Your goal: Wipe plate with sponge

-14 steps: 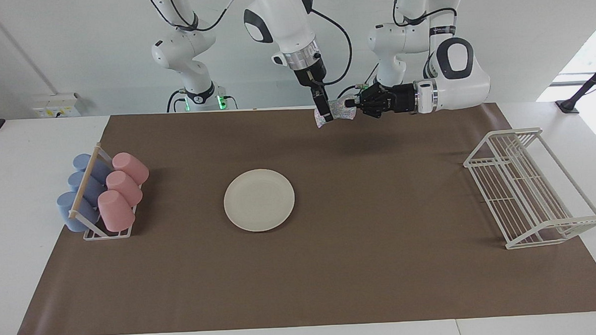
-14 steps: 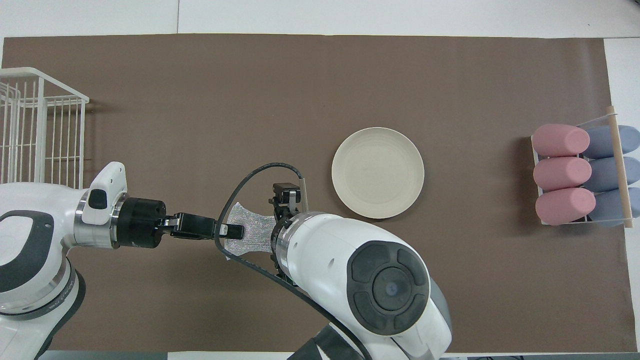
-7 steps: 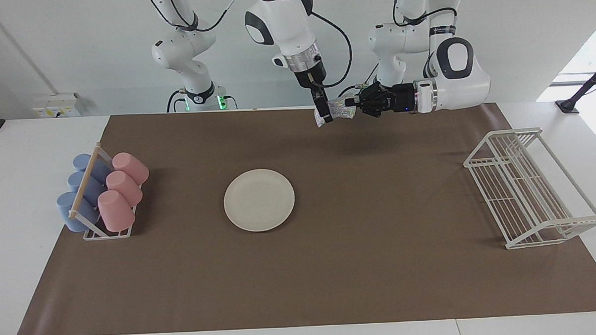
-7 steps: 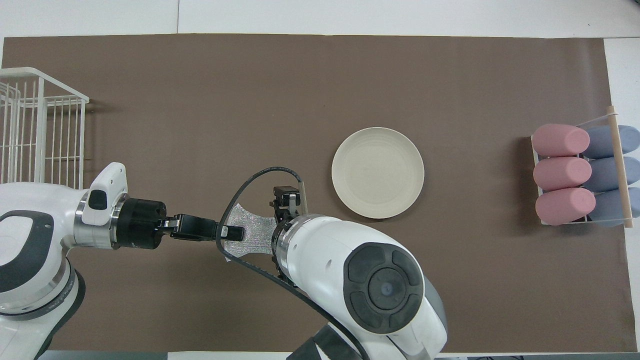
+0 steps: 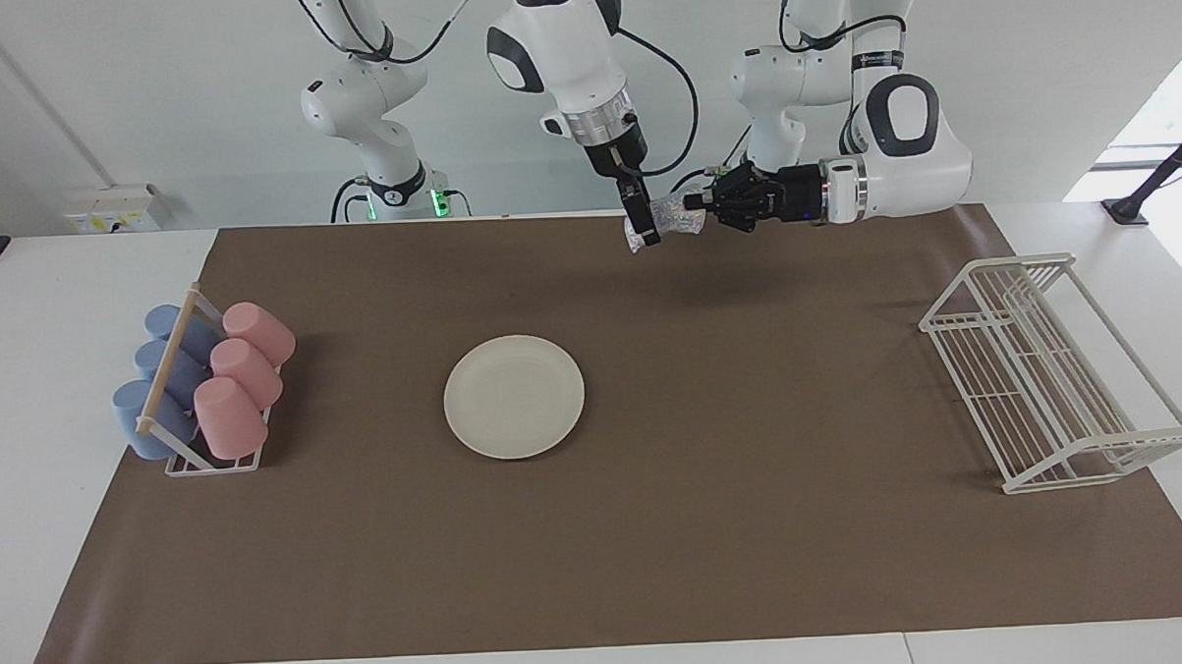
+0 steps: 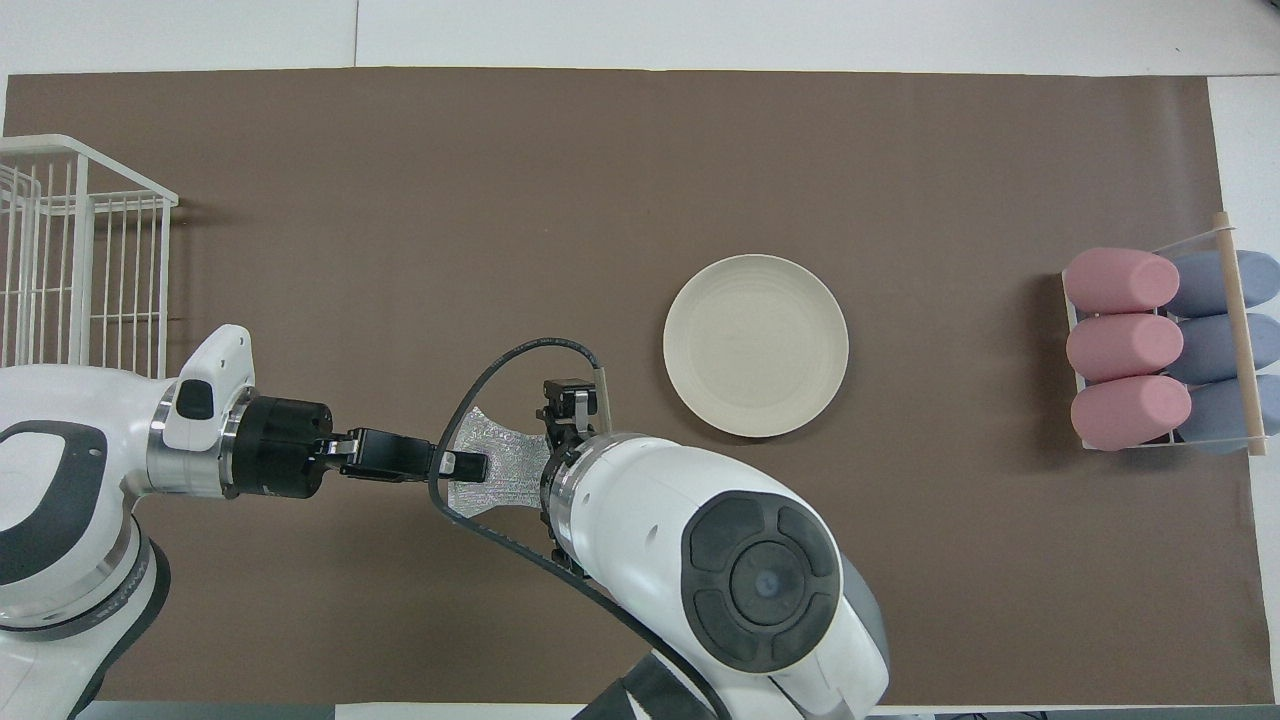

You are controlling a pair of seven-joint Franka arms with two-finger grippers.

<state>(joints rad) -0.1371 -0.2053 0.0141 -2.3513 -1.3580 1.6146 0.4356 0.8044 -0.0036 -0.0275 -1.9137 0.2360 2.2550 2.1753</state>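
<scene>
The cream-white plate (image 5: 514, 397) (image 6: 756, 345) lies flat on the brown mat, with nothing on it. The silvery speckled sponge (image 5: 671, 216) (image 6: 505, 460) hangs in the air over the mat, a short way to the side of the plate. My left gripper (image 5: 697, 202) (image 6: 470, 465) reaches in level and is shut on one end of the sponge. My right gripper (image 5: 646, 230) (image 6: 572, 425) comes down from above at the sponge's other end, against it. Its own arm hides most of it in the overhead view.
A rack of pink and blue cups (image 5: 200, 390) (image 6: 1160, 350) stands at the right arm's end of the table. A white wire rack (image 5: 1055, 375) (image 6: 80, 250) stands at the left arm's end. The brown mat (image 5: 599, 568) covers most of the table.
The sponge and both grippers have stayed at about the same height. The right arm has shifted a little at the sponge's end. The plate and racks have not moved.
</scene>
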